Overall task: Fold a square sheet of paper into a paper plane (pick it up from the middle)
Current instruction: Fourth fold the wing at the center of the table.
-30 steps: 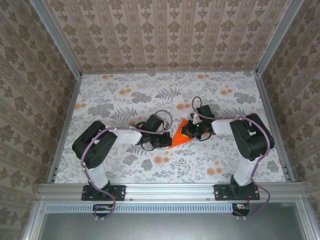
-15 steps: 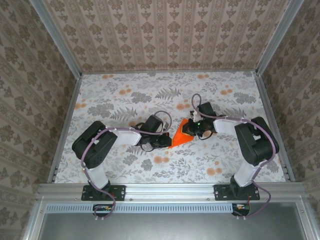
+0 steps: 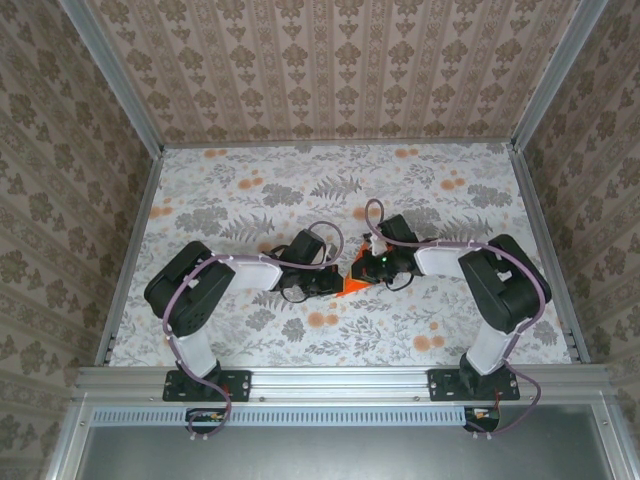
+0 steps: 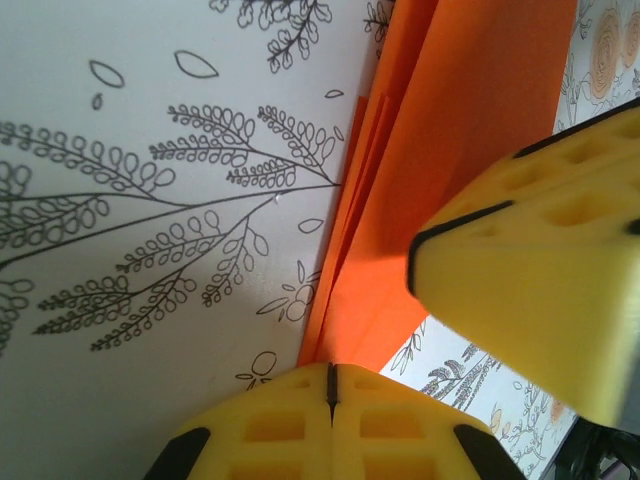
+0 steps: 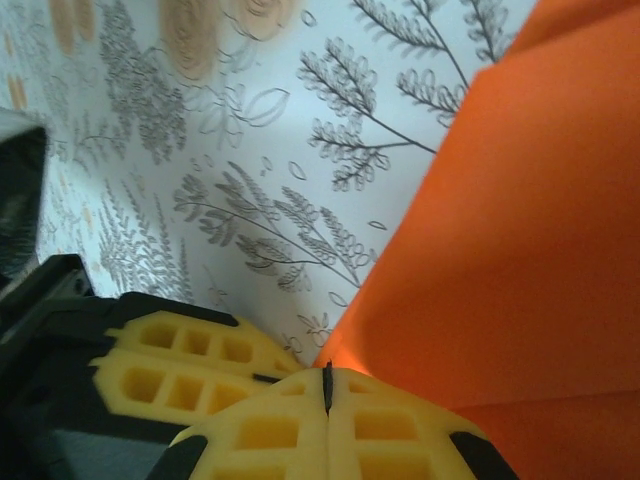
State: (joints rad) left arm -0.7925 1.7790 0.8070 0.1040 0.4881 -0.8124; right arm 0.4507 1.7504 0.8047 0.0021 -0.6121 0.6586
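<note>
Left gripper and right gripper, both with jaws closed, touch edges of one folded square sheet of paper at mid-table; open floral tabletop surrounds them, walls well apart.

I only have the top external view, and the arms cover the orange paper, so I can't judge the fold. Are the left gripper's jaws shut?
Observer: Yes. In the left wrist view the left gripper is shut, with its tips at the near corner of the orange paper.
Operator: Is the paper one layer?
Observer: No. Several stacked edges run along its left side.
Operator: And the right one?
Observer: The right gripper is shut too, its tips at the paper's edge. I cannot tell whether it pinches the paper.
</note>
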